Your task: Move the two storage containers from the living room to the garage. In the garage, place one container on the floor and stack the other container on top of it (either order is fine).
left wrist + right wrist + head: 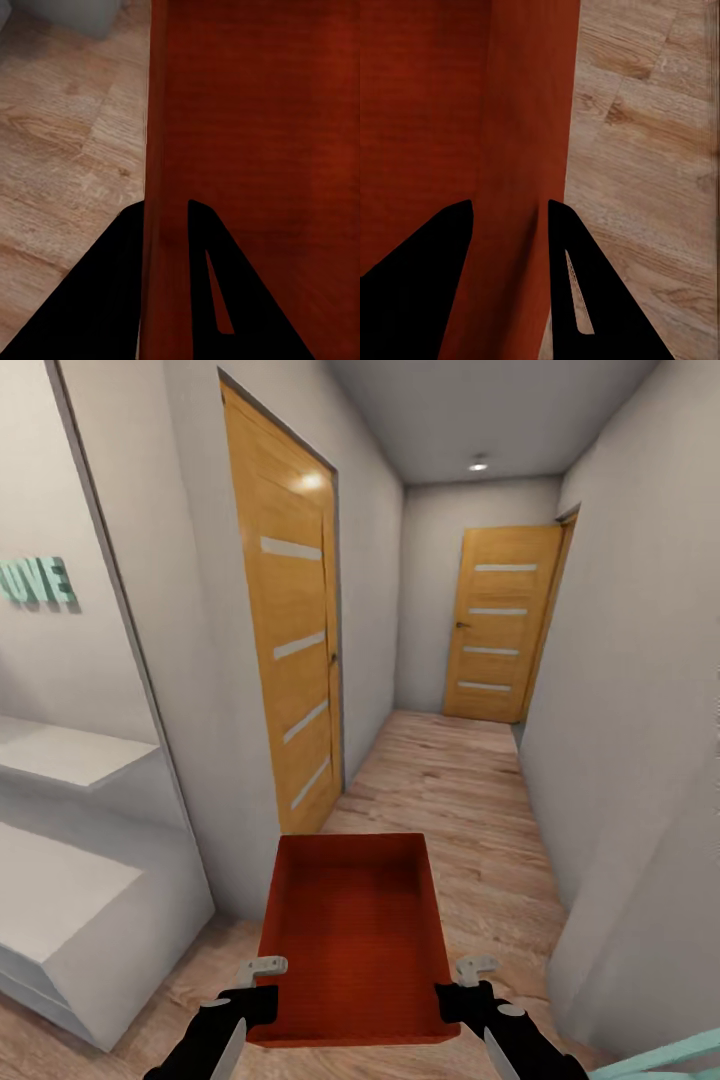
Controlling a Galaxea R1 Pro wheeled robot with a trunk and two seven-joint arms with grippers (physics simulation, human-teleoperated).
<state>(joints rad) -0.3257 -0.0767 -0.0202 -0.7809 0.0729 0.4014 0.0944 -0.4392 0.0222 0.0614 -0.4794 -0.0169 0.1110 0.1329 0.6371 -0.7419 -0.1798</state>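
One container: red-orange storage container [355, 940], open top up, carried in a corridor above the wood plank floor [470, 790], level.
Left end effector [258, 972]: clamped on the container's left wall near its near corner; in the left wrist view [165, 225], one finger [112, 285] outside the wall, the other inside.
Right end effector [470, 972]: clamped on the container's right wall [521, 187], fingers [585, 292] either side of it.
Near door [290, 630]: orange-brown with frosted stripes, left of and beyond the container, shut.
Far door [500, 622]: same kind, well beyond the container, at the corridor's end.
White shelves [70, 830]: left of the container.
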